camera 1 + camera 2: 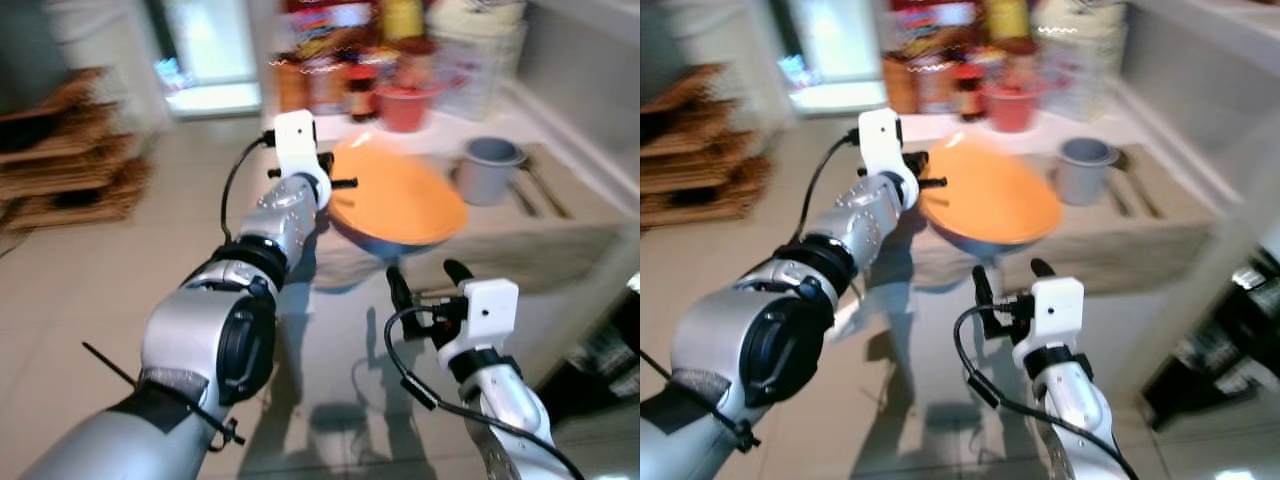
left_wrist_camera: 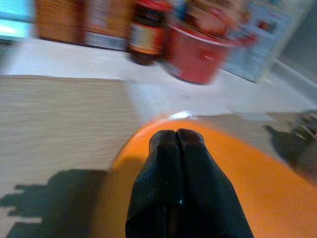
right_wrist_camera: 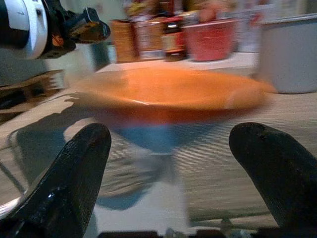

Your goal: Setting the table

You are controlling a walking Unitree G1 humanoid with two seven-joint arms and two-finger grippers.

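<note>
Right hand [image 1: 430, 281] fingers apart, empty — left hand [image 2: 177, 141] shut and empty above orange plate [image 1: 397, 198]; background jars blurred.

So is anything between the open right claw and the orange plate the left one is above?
Nothing visible. The right claw sits open in front of the orange plate, with bare mat between; the left claw is shut above the plate.

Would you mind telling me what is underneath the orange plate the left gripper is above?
Only the beige mat is under the orange plate. The left gripper is shut above the plate.
</note>
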